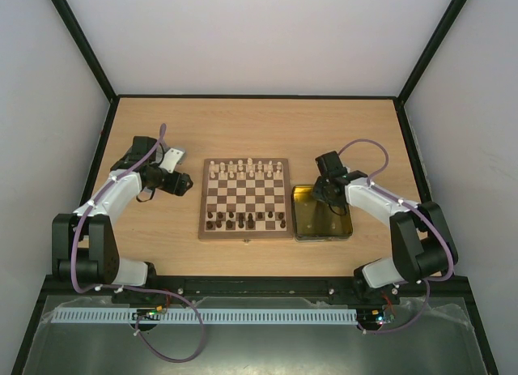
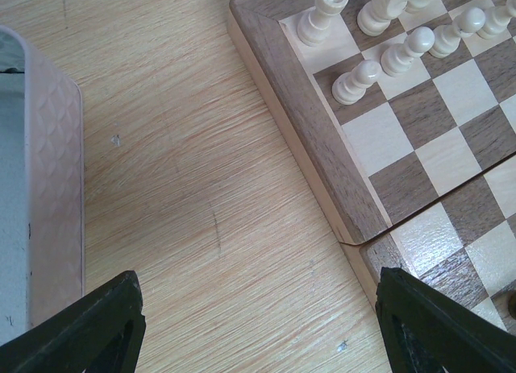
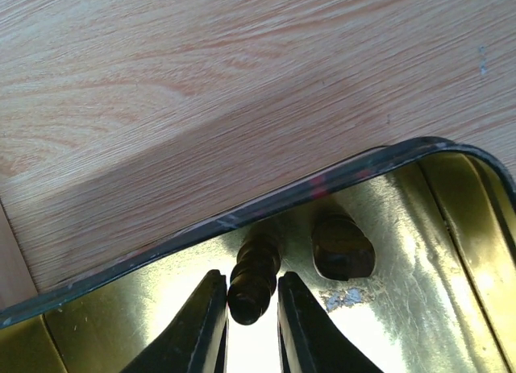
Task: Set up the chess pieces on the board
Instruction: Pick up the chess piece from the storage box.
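The chessboard [image 1: 245, 234] lies mid-table, cream pieces [image 1: 247, 168] along its far rows and dark pieces [image 1: 247, 221] along its near rows. My right gripper [image 1: 328, 198] reaches into the yellow-lined tin [image 1: 312, 223]. In the right wrist view it [image 3: 248, 279] is closing on a dark brown chess piece [image 3: 254, 268] lying at the tin's rim [image 3: 322, 184]. A second dark piece [image 3: 343, 248] lies beside it. My left gripper [image 1: 184, 183] is open and empty over bare table [image 2: 258, 296], just left of the board's rim [image 2: 306, 107], near cream pawns [image 2: 355, 79].
The pale pink open box lies left of the board, its side showing in the left wrist view [image 2: 48, 188]. Black frame posts and white walls enclose the table. Bare wood lies beyond the board.
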`<action>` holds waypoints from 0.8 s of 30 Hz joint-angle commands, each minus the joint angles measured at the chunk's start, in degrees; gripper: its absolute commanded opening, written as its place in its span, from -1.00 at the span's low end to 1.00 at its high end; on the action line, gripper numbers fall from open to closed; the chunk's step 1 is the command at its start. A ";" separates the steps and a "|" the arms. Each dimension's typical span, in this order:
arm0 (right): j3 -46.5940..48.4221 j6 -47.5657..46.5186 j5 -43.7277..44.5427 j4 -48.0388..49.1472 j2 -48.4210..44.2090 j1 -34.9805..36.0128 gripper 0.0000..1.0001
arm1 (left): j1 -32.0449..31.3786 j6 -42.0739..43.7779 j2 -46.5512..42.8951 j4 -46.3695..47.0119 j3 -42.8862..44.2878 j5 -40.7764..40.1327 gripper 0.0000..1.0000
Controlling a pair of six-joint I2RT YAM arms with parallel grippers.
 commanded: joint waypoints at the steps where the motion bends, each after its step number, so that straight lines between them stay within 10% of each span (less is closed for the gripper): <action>1: -0.52 -0.62 1.02 0.60 0.05 -0.40 -0.71 | 0.40 0.52 0.33 -0.08 -0.78 0.33 0.58; 24: -0.63 -1.97 3.41 -5.54 -9.83 -0.36 -0.96 | 0.40 0.16 0.08 -0.35 -0.61 -0.04 0.58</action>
